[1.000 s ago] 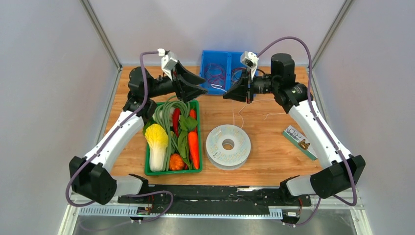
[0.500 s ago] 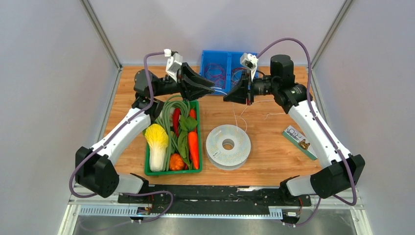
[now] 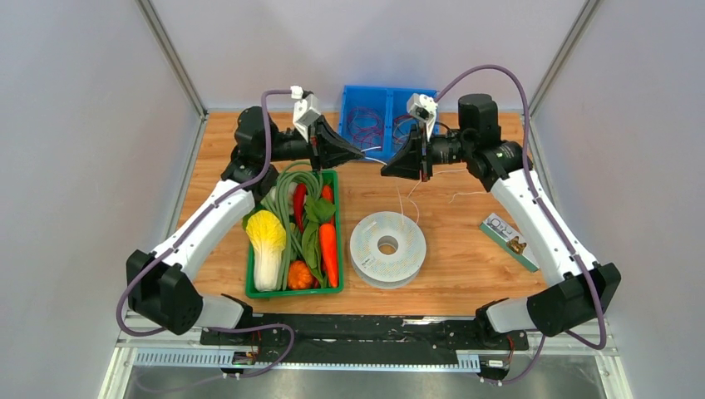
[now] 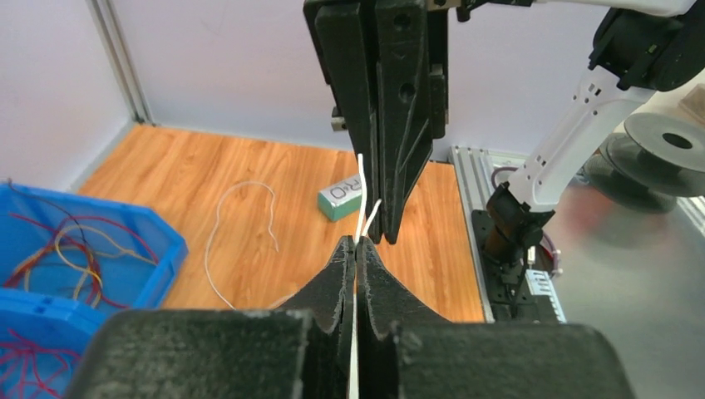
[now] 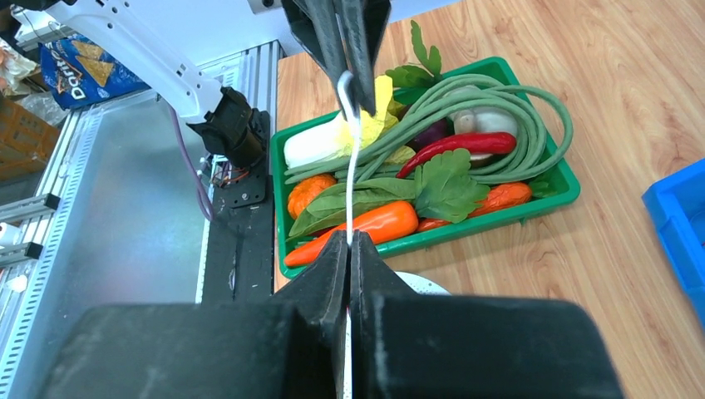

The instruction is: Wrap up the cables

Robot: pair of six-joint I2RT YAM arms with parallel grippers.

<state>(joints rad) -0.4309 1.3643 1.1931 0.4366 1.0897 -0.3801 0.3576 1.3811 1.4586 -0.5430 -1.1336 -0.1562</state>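
White wire [image 5: 352,166], pinched in both claws! The left claw [image 3: 359,155] has swung toward three o'clock, nearly meeting the right claw [image 3: 385,170]. Span shortens, probably forming a loop.

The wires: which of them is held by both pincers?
The thin white wire, pinched between the left pincer and the right pincer. The purple and red coils lie loose in the blue bin, with no pincer on them.

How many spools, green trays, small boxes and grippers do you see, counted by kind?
Spool: 1
Green tray: 1
Small box: 1
Grippers (left gripper, right gripper, both shut on the white wire): 2
Total: 5
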